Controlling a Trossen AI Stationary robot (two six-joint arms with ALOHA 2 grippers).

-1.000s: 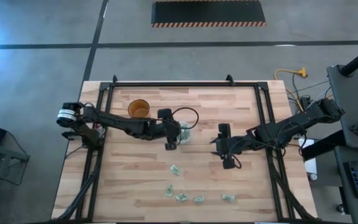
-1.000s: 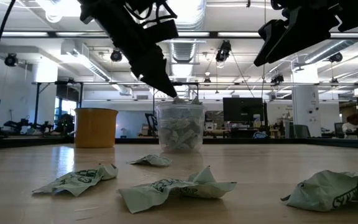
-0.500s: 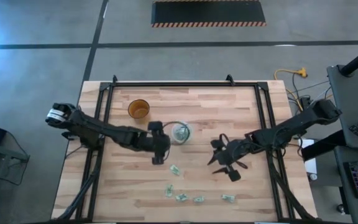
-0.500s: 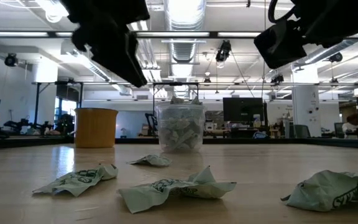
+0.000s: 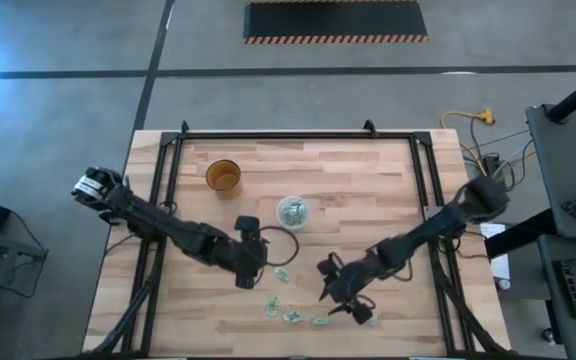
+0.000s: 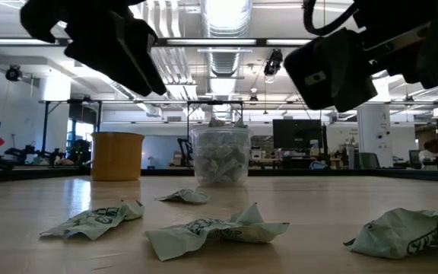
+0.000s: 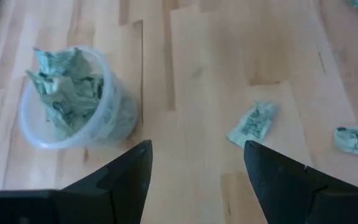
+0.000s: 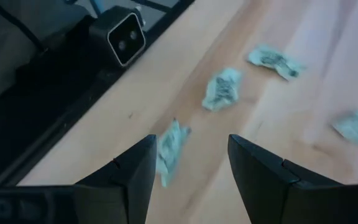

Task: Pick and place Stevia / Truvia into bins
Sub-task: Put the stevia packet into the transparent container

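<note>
A pale butcher-block table (image 5: 368, 180) of jointed wooden strips is seen from above, framed by black metal rails. Near the frame's centre stands the bin (image 5: 291, 212), a small round cup of translucent whitish plastic, packed with crumpled pale green and white Stevia sachets (image 7: 64, 81). Well apart from it, toward the upper left of the table, an amber-brown round cup (image 5: 223, 175) is set.

Loose sachets (image 5: 320, 320), flat paper rectangles now creased and wrinkled, are scattered along the lower middle of the table; one more (image 5: 281, 273) lies between the bin and that row. In the low view their crumpled paper edges are lifted off the wood.

The left tool (image 5: 245, 274) is held above the table at lower centre-left, its two dark fingers spread wide, nothing between them; the bin and several sachets are seen beyond it. The right tool (image 5: 326, 284) is held at lower centre-right, just beside the row of sachets, its fingers likewise spread and empty.
</note>
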